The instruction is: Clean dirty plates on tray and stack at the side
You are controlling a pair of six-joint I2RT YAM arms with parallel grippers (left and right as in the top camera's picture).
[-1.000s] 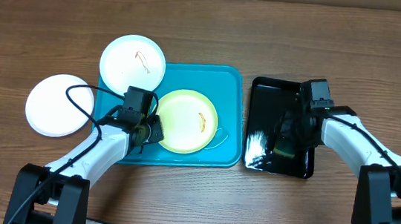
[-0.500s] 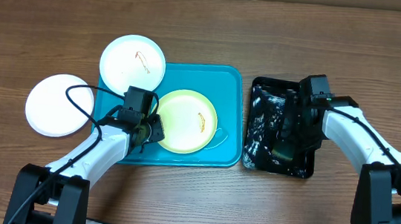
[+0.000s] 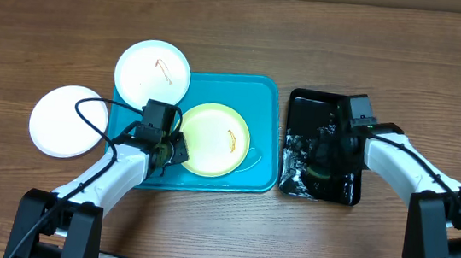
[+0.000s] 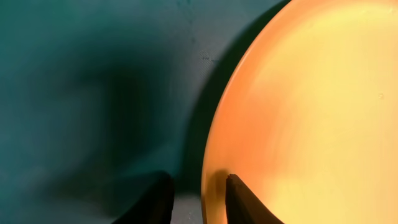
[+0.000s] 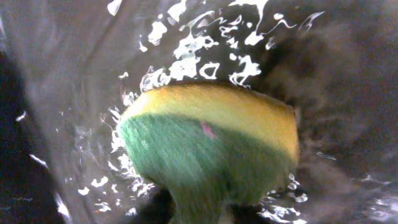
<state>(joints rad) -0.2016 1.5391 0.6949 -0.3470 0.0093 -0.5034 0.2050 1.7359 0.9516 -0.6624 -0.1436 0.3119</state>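
Note:
A pale yellow-green plate (image 3: 212,140) with a brown smear lies in the turquoise tray (image 3: 264,94). A white smeared plate (image 3: 152,71) overlaps the tray's far left corner. Another white plate (image 3: 66,120) lies on the table to the left. My left gripper (image 3: 172,150) is at the yellow-green plate's left rim. In the left wrist view, the left gripper (image 4: 198,177) straddles the plate (image 4: 311,112) rim, one finger on the plate and a slit beside the other over the tray (image 4: 74,74). My right gripper (image 3: 330,157) (image 5: 199,208) is shut on a yellow-and-green sponge (image 5: 211,137).
A glossy black tray (image 3: 302,102) holding rippling water stands right of the turquoise tray. The sponge is down in this black tray (image 5: 348,74). Bare wooden table lies beyond and in front of both trays.
The right gripper has shifted slightly toward the left in the black tray, and the water has sloshed toward its near left corner. The left arm and the plates have not moved.

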